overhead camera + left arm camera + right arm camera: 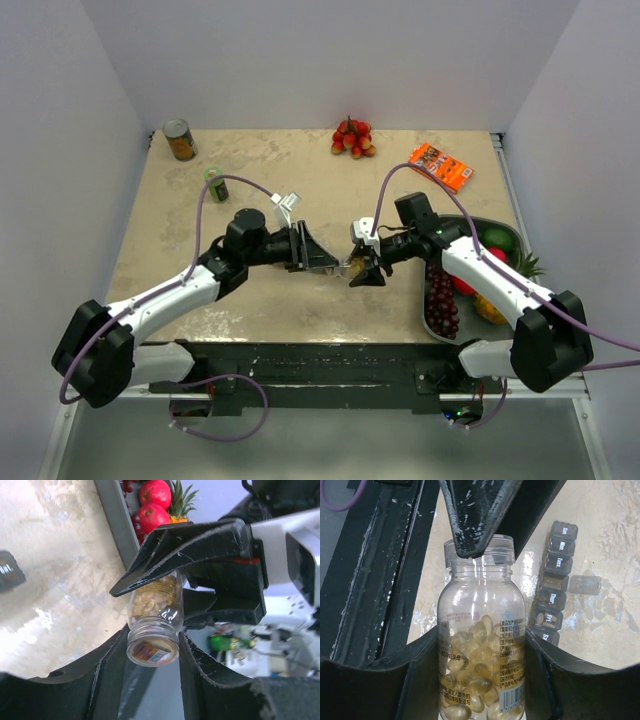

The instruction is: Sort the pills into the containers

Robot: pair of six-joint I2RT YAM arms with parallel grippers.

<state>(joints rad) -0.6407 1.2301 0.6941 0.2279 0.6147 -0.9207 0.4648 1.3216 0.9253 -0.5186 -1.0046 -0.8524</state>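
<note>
Top view: a beige, marbled table (280, 160) stands between plain white walls (330, 60). At its far edge are a tin can (180, 140), a small green bottle (215, 183), a bunch of red fruit (352, 138) and an orange packet (440, 167); their print is too small to read. A grey tray (457, 219) on the right holds dark grapes (440, 300) and other fruit. The left gripper (325, 260) and the right gripper (362, 270) meet at mid-table on a clear pill bottle (348, 265).

Left wrist view: the left fingers (110, 675) pinch the bottle's cap end, which bears an orange-and-blue sticker I cannot read. The right gripper's black fingers clamp the body, which is part filled with yellow capsules (150, 597).

Right wrist view: the bottle label carries Chinese print and a barcode, both too fine to read. The grey pill organiser (552, 599) lies on the table just right of the bottle. Its long axis runs nearly top to bottom of this view, leaning slightly. Its lids read Sun, Mon, Tues, Thur, Fri and a cut-off "Sa". The lid (585, 584) between Tues and Thur is flipped open to the right.
</note>
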